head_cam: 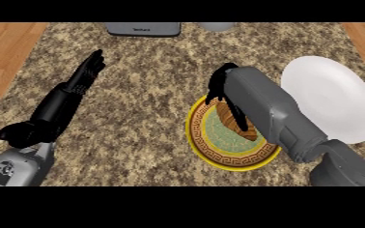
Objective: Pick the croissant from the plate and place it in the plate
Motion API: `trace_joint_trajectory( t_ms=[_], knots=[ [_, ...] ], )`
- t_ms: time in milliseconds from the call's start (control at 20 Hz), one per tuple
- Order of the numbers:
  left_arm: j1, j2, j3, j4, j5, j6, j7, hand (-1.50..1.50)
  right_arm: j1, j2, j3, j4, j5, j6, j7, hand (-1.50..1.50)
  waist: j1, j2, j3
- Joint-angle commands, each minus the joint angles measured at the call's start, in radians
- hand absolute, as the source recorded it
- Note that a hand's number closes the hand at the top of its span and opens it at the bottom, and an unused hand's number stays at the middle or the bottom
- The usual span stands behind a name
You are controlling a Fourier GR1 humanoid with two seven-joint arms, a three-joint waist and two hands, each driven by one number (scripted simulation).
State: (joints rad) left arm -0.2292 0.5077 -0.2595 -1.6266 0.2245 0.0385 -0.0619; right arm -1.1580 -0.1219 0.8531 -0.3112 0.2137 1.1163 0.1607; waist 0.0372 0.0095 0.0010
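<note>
A yellow-rimmed plate (214,157) with a green centre and a brown patterned band lies on the counter in the lower middle of the head view. On it lies the brown croissant (232,121), partly hidden under my right hand (222,84). That hand reaches down over the plate's far side, its black fingers open over the croissant. A plain white plate (328,96) lies at the right, just beyond my right forearm. My left hand (84,75) rests open at the left, fingers straight and pointing away.
The counter top is speckled brown stone with wooden strips at both far sides. A grey appliance (143,29) stands at the far edge, with a pale round object (216,27) to its right.
</note>
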Motion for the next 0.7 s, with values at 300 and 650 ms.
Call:
trace_joint_trajectory(
  t_ms=[300, 650],
  knots=[
    [0.017, -0.032, 0.022, 0.03, -0.04, -0.012, -0.014, 0.0, 0.095, 0.004, 0.052, -0.052, 0.078, 0.118, -0.069, -1.5, -0.026, -0.004, -0.001],
    [0.025, -0.024, 0.048, -0.03, -0.027, -0.029, 0.023, 0.0, 0.173, 0.007, 0.1, -0.072, 0.121, 0.067, -0.097, -1.5, -0.011, -0.001, 0.0]
  ],
)
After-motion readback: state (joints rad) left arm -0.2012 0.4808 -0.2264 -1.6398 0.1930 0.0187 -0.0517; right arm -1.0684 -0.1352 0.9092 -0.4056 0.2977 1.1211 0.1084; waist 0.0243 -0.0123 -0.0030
